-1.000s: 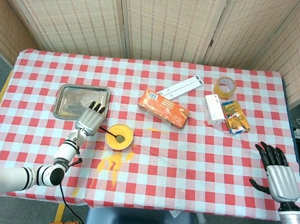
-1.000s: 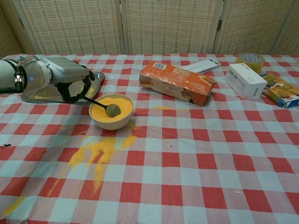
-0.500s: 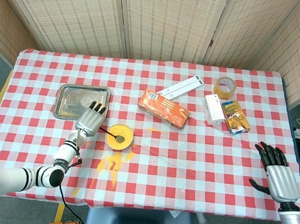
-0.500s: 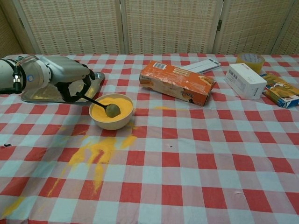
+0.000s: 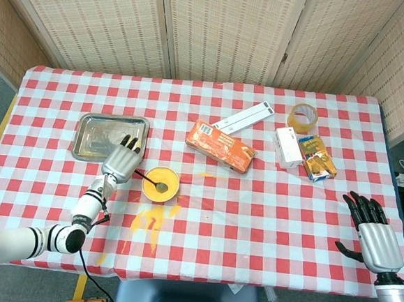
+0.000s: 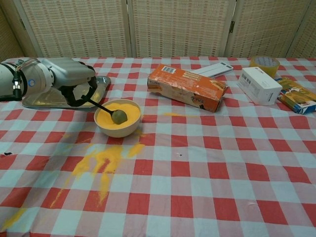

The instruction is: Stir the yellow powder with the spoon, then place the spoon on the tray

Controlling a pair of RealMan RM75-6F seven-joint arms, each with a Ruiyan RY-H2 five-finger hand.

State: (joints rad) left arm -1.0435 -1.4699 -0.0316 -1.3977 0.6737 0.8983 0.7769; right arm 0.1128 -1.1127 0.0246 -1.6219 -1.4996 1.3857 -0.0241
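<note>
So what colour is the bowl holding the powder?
The bowl is cream-white, clearest in the chest view.

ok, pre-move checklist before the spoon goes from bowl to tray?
1. Left hand holds the spoon by its handle: ok.
2. Spoon head in the yellow powder, inside the bowl: ok.
3. Tray has bare space to take the spoon: ok.
4. Powder contained: not ok, spilled powder lies on the cloth in front of the bowl.
5. Right hand far from the path, at the table's near right edge: ok.
6. Powder clinging to the spoon head: cannot tell.
</note>
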